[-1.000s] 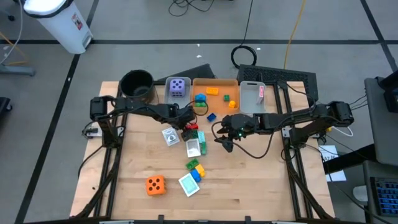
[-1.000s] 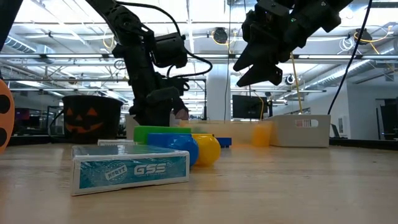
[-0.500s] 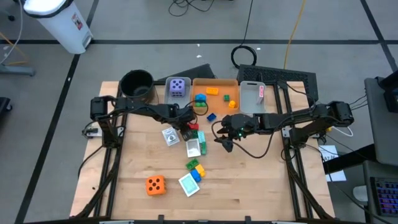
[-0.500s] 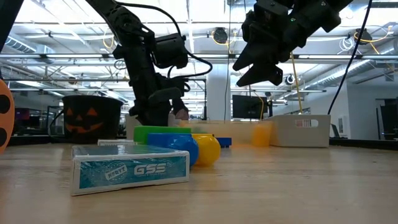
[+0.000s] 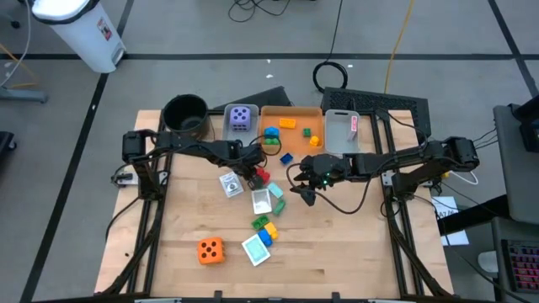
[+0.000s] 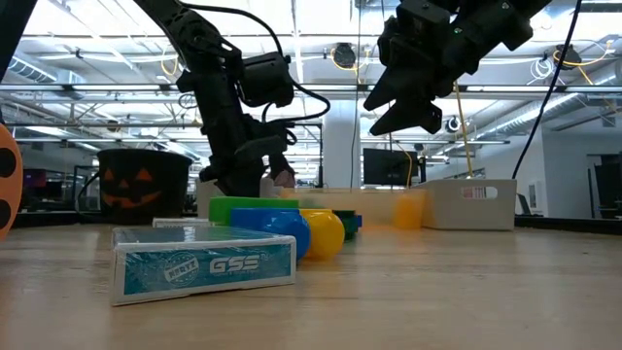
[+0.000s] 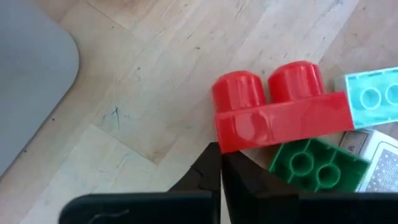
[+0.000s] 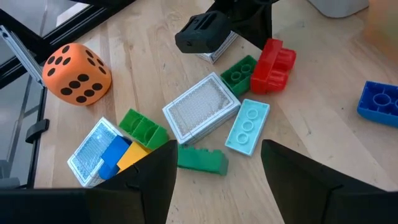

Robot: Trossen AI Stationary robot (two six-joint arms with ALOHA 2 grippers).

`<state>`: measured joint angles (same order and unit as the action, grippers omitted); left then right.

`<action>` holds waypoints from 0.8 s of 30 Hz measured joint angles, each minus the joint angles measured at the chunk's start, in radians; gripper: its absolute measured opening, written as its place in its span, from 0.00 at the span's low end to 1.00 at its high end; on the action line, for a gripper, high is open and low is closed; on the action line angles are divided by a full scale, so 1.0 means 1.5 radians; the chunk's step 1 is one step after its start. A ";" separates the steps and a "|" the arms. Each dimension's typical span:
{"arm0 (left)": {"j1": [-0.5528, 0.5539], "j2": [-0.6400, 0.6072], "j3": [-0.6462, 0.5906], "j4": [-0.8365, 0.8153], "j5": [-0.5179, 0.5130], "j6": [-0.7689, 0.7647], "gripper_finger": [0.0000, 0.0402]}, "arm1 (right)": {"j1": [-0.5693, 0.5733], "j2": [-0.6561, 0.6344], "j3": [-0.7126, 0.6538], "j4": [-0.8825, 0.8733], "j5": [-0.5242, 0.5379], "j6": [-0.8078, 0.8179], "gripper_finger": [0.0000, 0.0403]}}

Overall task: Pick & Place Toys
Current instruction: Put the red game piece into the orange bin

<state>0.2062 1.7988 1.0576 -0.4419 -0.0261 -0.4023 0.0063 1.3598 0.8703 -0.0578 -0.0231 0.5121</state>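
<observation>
Near edge of the table (image 5: 337, 261): the orange die (image 5: 210, 250) sits towards the near left corner; a teal card (image 5: 254, 248) lies just beside it, touching a blue brick (image 5: 267, 235), a yellow brick (image 8: 134, 155) and a green brick (image 5: 260, 222).
Middle of the table: a clear card box (image 8: 201, 111) lies flat, a pale teal brick (image 8: 247, 126) along one side and a long green brick (image 8: 202, 160) near its corner.
Left gripper (image 5: 252, 177): low over the middle of the table, fingers pressed together with nothing between them (tips right against the end of the red brick (image 7: 273, 112)).
Red brick: on the wood, touching a dark green brick (image 7: 314, 165) and the pale teal brick.
Right gripper (image 5: 305, 194): raised above the table, right of the pile, fingers spread apart, holding nothing.
Far edge of the table: the purple die (image 5: 241, 117) lies in the grey bin (image 5: 227, 128); the orange bin (image 5: 316, 114) holds several bricks; a black pot (image 5: 185, 114) stands at the far left corner.
</observation>
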 joint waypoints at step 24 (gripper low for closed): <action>0.011 0.000 0.000 -0.002 0.084 0.030 0.55 | 0.001 0.000 0.000 0.000 -0.002 0.017 0.55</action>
<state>0.2223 1.7985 1.0576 -0.4451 0.1004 -0.3579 0.0078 1.3598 0.8703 -0.0581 -0.0265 0.5381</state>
